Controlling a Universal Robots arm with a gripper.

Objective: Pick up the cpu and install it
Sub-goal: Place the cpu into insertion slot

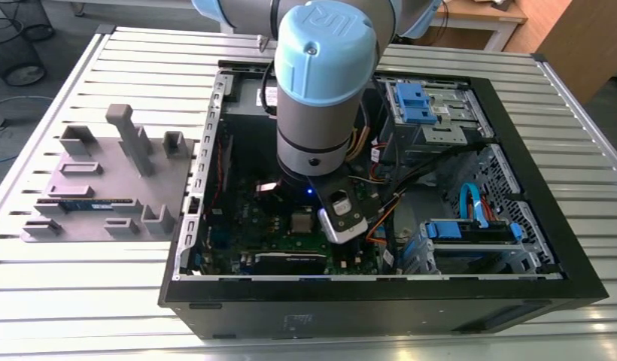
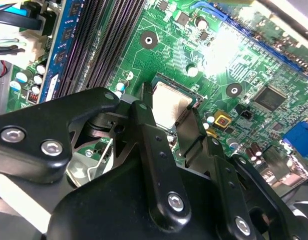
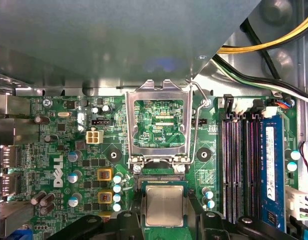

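Note:
The cpu, a small square chip with a silvery top, is held just above the motherboard's socket. My gripper reaches down inside the open computer case. Its black fingers press against two opposite edges of the chip, shut on it. In the second wrist view the cpu shows between the same fingers. The socket's metal load plate stands swung open beside it, with the wire lever raised. In the exterior view the arm stands over the board.
Memory slots with a blue memory stick run beside the socket. Yellow and black cables cross the case corner. On the slatted table a grey fixture holds another memory stick. Blue drive bays fill the case's right.

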